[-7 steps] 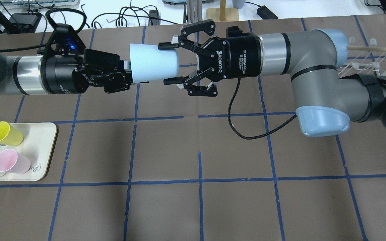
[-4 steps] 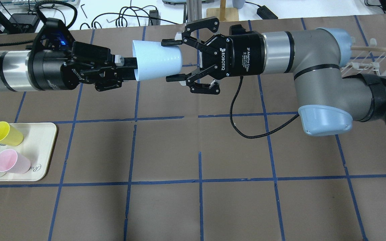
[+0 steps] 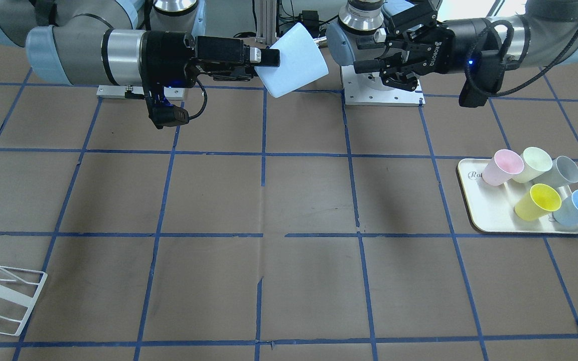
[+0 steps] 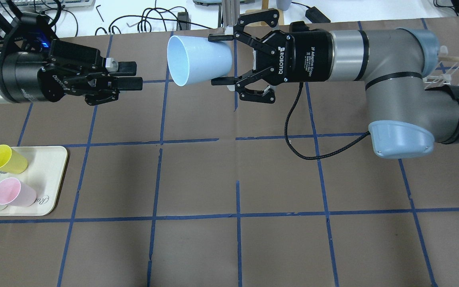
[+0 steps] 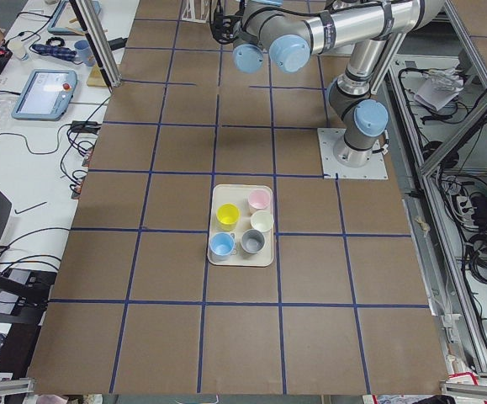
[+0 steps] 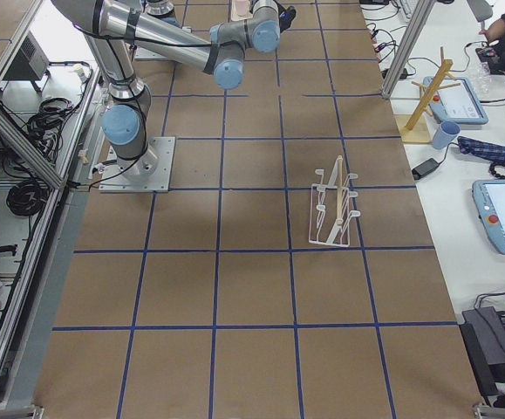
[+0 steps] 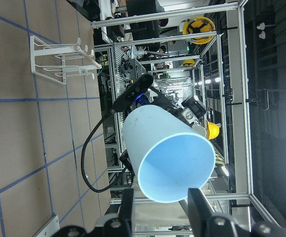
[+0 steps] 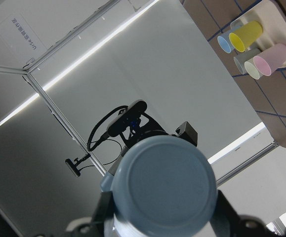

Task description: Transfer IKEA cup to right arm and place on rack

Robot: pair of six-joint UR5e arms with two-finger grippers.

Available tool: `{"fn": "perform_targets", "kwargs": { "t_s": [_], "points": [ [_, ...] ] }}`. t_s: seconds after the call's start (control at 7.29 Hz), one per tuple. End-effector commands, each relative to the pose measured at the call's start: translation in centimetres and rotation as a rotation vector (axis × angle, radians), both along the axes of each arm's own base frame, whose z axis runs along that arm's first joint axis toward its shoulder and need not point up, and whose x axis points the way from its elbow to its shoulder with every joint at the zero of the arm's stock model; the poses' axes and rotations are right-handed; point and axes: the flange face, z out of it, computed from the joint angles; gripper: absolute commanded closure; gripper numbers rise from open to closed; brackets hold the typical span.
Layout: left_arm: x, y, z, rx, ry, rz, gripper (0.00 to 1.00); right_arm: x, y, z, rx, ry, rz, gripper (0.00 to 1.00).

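Above the far middle of the table, the IKEA cup [image 4: 197,59] was held in the air, clamped at its base end between the fingers of the right gripper [image 4: 215,59]. Its long axis was tilted, mouth end raised and turned to the left gripper [image 4: 132,75], base turned to the right arm [image 4: 389,59]. The left gripper's fingers were seen narrowly parted, nothing held, clear of the rim with open air between. The rack [image 6: 330,214] was placed well apart on the right arm's side, so the carry was judged to fall to that arm alone. Against half a second earlier, when the left fingers were at the rim, already parted, the left gripper had been drawn back; the cup had been shifted slightly toward the right.
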Motion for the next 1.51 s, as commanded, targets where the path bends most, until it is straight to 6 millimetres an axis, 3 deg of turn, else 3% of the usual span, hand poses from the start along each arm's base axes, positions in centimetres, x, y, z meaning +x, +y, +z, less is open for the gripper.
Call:
{"fn": "perform_targets", "kwargs": {
  "t_s": [0.0, 0.14, 0.27, 0.69, 0.82, 1.1, 1.37],
  "points": [
    [1.4, 0.2, 0.8, -0.016, -0.027, -0.015, 0.53, -1.5, -0.6, 0.0, -0.003, 0.013, -0.035, 0.61],
    [4.6, 0.8, 1.2, 0.008, -0.070, -0.038, 0.54, -3.7, -1.5, 0.2, -0.034, 0.016, -0.081, 0.68],
    [7.0, 1.0, 1.8, 0.045, -0.108, -0.032, 0.54, -4.6, -1.5, 0.6, -0.101, 0.023, -0.101, 0.72],
    [8.7, -1.0, 2.8, 0.142, -0.401, -0.113, 0.53, -5.4, -2.2, 0.0, -0.201, 0.272, -0.191, 0.75],
    [6.9, -2.4, 2.9, 0.137, -0.506, -0.121, 0.53, -5.5, -1.8, 0.4, -0.230, 0.366, -0.223, 0.76],
    [1.4, -5.3, 1.8, 0.127, -0.861, -0.165, 0.52, -5.4, -0.6, 1.1, -0.295, 0.530, -0.266, 0.76],
    [-3.5, -6.1, 1.5, 0.126, -1.183, -0.162, 0.51, -4.2, 0.6, 0.2, -0.445, 0.759, -0.207, 0.76]
  ]
}}
